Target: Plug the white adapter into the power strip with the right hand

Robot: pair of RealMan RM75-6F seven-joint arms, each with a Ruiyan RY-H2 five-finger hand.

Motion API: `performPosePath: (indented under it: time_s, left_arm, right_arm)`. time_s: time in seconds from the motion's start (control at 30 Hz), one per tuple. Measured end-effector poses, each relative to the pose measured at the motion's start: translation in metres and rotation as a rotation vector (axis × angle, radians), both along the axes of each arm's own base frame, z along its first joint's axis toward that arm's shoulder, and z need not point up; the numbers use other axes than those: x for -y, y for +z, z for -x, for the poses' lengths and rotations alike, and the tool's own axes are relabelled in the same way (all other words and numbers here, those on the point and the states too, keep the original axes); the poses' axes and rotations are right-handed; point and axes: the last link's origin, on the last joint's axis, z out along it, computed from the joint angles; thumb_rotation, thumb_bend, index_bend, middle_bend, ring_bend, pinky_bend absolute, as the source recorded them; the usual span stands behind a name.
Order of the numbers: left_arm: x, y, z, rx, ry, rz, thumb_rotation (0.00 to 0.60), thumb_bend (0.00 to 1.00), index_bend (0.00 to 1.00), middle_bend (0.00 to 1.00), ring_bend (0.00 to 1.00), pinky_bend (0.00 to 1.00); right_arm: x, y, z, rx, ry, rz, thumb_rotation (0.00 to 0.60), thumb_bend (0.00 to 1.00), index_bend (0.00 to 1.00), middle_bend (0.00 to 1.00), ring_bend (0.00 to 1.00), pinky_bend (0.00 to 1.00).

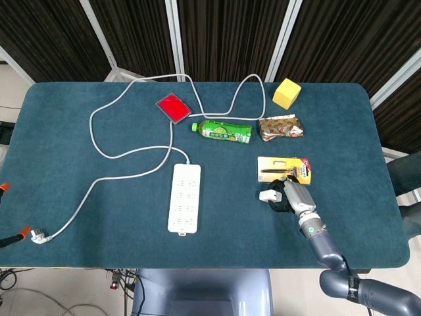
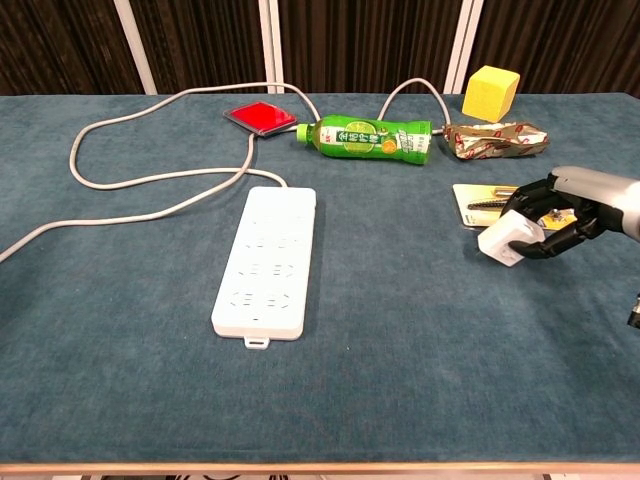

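A dark teal, felt-like cloth covered the desk (image 1: 59,131), which had rounded corners and, in the chest view, a pale wooden front edge (image 2: 320,467). Behind it hung black ribbed curtains (image 1: 223,36), divided by slanted white metal posts (image 1: 174,36). Pale floor (image 1: 10,82) showed at the left, beyond the desk's edge. Below the near edge stood a grey-blue chair back (image 1: 200,293), with loose cables (image 1: 16,280) on the floor beside it. The light was even and soft, casting no hard shadows.
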Motion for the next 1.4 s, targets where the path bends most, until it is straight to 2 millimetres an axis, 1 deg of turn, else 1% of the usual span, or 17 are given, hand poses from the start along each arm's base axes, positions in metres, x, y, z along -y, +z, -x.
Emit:
performPosePath:
  time_s: [0.2, 0.37, 0.47, 0.57, 0.77, 0.9, 0.97, 1.07, 1.2, 1.4]
  left_arm:
    - [0.001, 0.001, 0.000, 0.004, -0.002, -0.002, 0.600, 0.06, 0.16, 0.00, 0.00, 0.00]
    - [0.001, 0.003, 0.000, 0.007, -0.003, -0.009, 0.600, 0.06, 0.16, 0.00, 0.00, 0.00]
    - [0.002, 0.003, 0.000, 0.006, -0.003, -0.008, 0.600, 0.06, 0.16, 0.00, 0.00, 0.00]
    - [0.001, 0.003, 0.000, 0.006, -0.003, -0.008, 0.600, 0.06, 0.16, 0.00, 0.00, 0.00]
    - [0.001, 0.005, 0.001, 0.006, 0.000, -0.018, 0.600, 0.06, 0.16, 0.00, 0.00, 0.00]
    - [0.001, 0.005, 0.001, 0.007, 0.001, -0.020, 0.600, 0.06, 0.16, 0.00, 0.00, 0.00]
    - [0.001, 0.006, 0.001, 0.008, 0.001, -0.020, 0.600, 0.06, 0.16, 0.00, 0.00, 0.00]
    - [0.001, 0.006, 0.002, 0.009, 0.003, -0.018, 0.600, 0.06, 0.16, 0.00, 0.00, 0.00]
    - [0.000, 0.006, 0.002, 0.012, 0.005, -0.019, 0.600, 0.06, 0.16, 0.00, 0.00, 0.00]
    - [0.000, 0.008, 0.003, 0.017, 0.007, -0.026, 0.600, 0.06, 0.16, 0.00, 0.00, 0.00]
  right_arm:
    - [0.001, 0.008, -0.009, -0.036, 0.050, -0.026, 0.600, 0.51, 0.63, 0.52, 0.36, 0.07]
    - [0.004, 0.017, -0.022, -0.118, 0.125, -0.054, 0.600, 0.51, 0.63, 0.52, 0.36, 0.07]
    - [0.008, 0.021, -0.035, -0.200, 0.188, -0.063, 0.600, 0.51, 0.63, 0.52, 0.36, 0.07]
    - [0.011, 0.024, -0.052, -0.285, 0.252, -0.069, 0.600, 0.51, 0.63, 0.52, 0.36, 0.07]
    - [0.020, 0.025, -0.092, -0.448, 0.351, -0.052, 0.600, 0.51, 0.63, 0.52, 0.36, 0.07]
    - [0.023, 0.020, -0.120, -0.543, 0.374, -0.035, 0.600, 0.51, 0.63, 0.52, 0.36, 0.07]
    - [0.023, 0.017, -0.130, -0.558, 0.357, -0.040, 0.600, 0.51, 0.63, 0.52, 0.36, 0.07]
    - [0.023, 0.010, -0.145, -0.559, 0.308, -0.061, 0.600, 0.51, 0.63, 0.52, 0.36, 0.07]
    - [0.023, -0.002, -0.166, -0.553, 0.228, -0.094, 0.600, 0.56, 0.63, 0.52, 0.36, 0.07]
    - [0.026, -0.019, -0.197, -0.518, 0.118, -0.083, 0.600, 0.56, 0.63, 0.52, 0.36, 0.07]
